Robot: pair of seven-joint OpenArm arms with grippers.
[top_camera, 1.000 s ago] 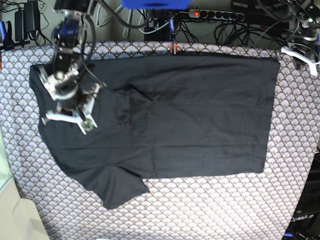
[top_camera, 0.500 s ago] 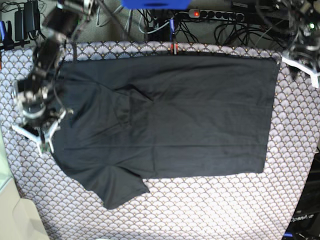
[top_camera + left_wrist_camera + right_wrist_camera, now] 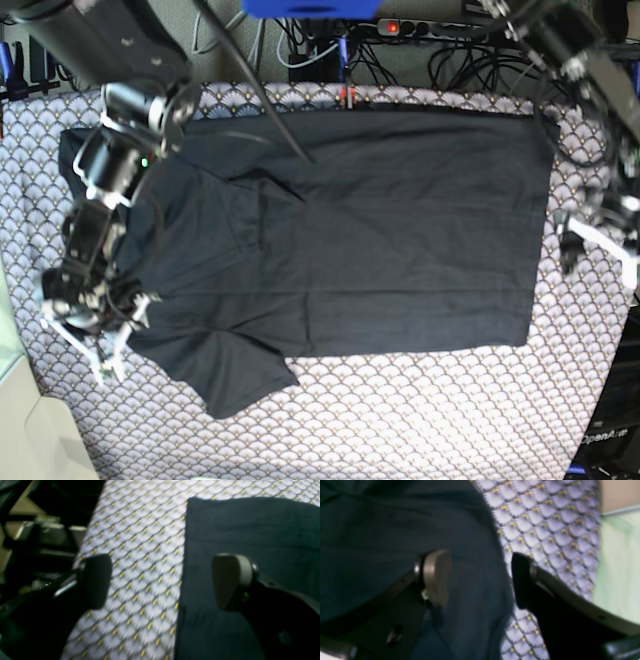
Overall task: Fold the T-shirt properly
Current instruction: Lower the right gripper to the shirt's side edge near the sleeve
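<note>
The dark T-shirt (image 3: pixel 380 230) lies spread flat on the scallop-patterned tablecloth (image 3: pixel 400 420), collar end to the left and hem to the right. My right gripper (image 3: pixel 90 345) hovers open at the shirt's left edge near the lower sleeve. In the right wrist view its jaws (image 3: pixel 480 580) straddle the T-shirt's edge (image 3: pixel 382 530), one pad over cloth and one over the tablecloth (image 3: pixel 545 517). My left gripper (image 3: pixel 592 240) stands open at the hem's right edge. In the left wrist view it (image 3: pixel 162 582) also straddles the T-shirt's border (image 3: pixel 250 525), holding nothing.
A power strip (image 3: pixel 440 28) and tangled cables run along the table's back edge. A pale green and beige surface (image 3: pixel 15 400) lies off the table's left side. Dark equipment (image 3: pixel 37 542) sits beyond the tablecloth's edge by the left gripper.
Both grippers opened. The right arm swung from the collar area out to the shirt's lower left edge. The left arm came down from the top right corner to the middle of the hem.
</note>
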